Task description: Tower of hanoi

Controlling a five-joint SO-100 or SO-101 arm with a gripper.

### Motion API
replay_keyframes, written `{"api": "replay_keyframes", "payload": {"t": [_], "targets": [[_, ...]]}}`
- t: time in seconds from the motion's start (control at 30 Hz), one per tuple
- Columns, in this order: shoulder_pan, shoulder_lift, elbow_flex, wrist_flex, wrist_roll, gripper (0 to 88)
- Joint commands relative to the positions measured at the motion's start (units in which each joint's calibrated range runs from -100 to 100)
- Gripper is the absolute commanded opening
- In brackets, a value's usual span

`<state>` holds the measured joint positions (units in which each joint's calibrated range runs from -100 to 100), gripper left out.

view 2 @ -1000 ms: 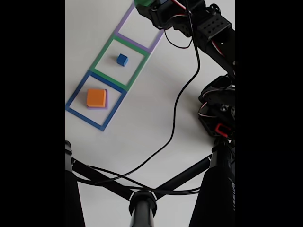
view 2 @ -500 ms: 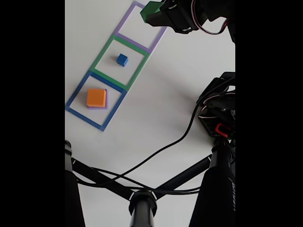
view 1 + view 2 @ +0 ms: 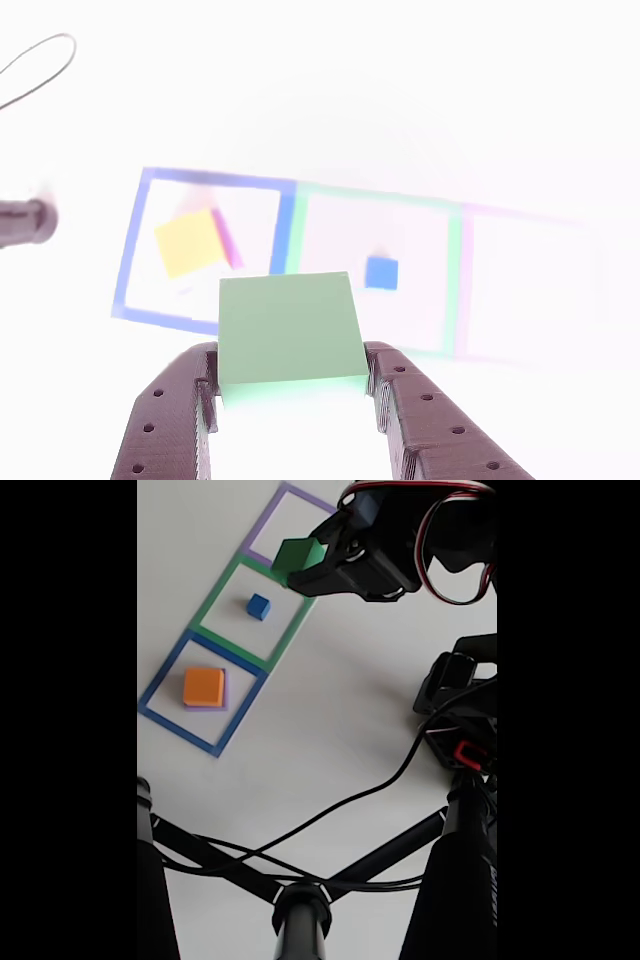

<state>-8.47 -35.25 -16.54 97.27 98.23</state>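
Holding the green cube (image 3: 297, 555) between its two fingers, your gripper (image 3: 305, 560) is hanging in the air above the white table (image 3: 330, 720) — in the other view the cube (image 3: 290, 328) is sitting clamped between the dark fingers (image 3: 395, 395), one on each side of it. In the fixed view the cube is hovering over the border where the green square outline (image 3: 225, 610) is meeting the purple square outline (image 3: 262, 525). You are seeing three outlines lying in one row, edge to edge, and the blue square outline (image 3: 160, 685) is the lowest one in this view. Inside it the orange cube (image 3: 204, 686) is resting on top of the purple cube (image 3: 225, 692), whose thin edge is showing under it. The blue cube (image 3: 259, 606) — the smallest one — is standing alone inside the green outline, near its middle, well apart from the held cube. A black cable (image 3: 340, 800) is running across the table to the arm's base.
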Motion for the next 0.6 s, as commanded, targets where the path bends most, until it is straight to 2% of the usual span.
{"api": "replay_keyframes", "payload": {"t": [0.0, 0.17, 0.4, 0.57], "targets": [[-5.3, -0.4, -0.4, -1.6, 1.3, 5.0], [-9.9, -2.7, 11.4, -10.1, 1.8, 5.3], [-12.5, -9.8, 44.6, -38.0, 1.8, 5.5], [-13.2, -9.5, 61.3, -56.5, 1.8, 5.5]]}}
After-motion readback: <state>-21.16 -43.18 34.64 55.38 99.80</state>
